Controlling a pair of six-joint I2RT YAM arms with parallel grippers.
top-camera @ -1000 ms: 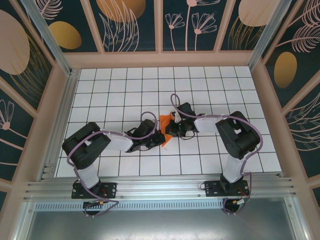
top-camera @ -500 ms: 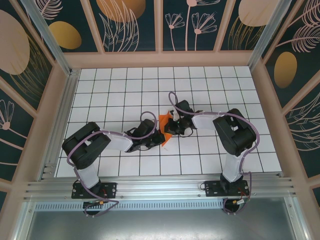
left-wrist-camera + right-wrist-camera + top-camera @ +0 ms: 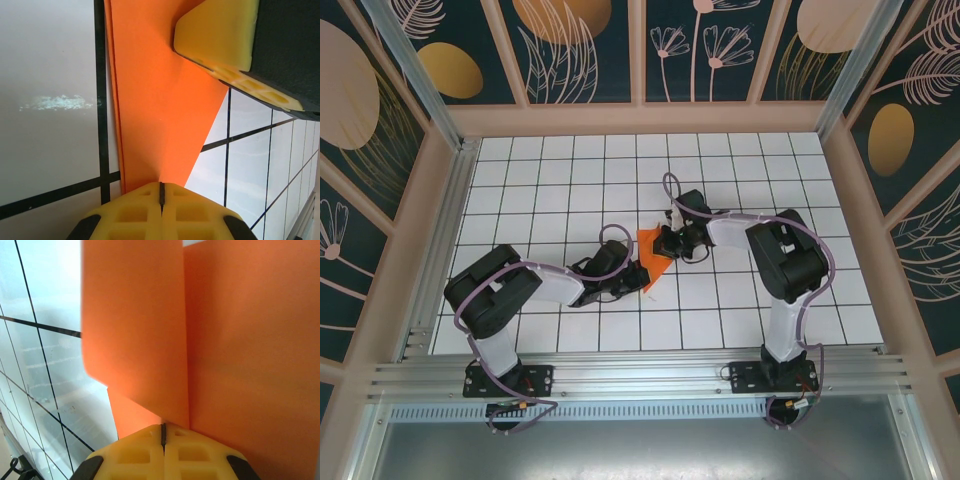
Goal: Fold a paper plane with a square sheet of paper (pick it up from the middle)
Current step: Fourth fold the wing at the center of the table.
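Near the middle of the tiled table (image 3: 550,180), both arms are stretching low toward each other, the left gripper (image 3: 161,186) and right gripper (image 3: 163,428) each pinching the folded orange paper (image 3: 651,250) (creased into layers) with fingers pressed together.

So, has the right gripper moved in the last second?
Yes: the right gripper has shifted slightly toward the back wall, shut on the orange paper.

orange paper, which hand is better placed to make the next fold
Probably right: the right hand is shut on the orange paper beside a folded flap, so it could carry the fold over. The left hand pinches the narrow end, better as an anchor.
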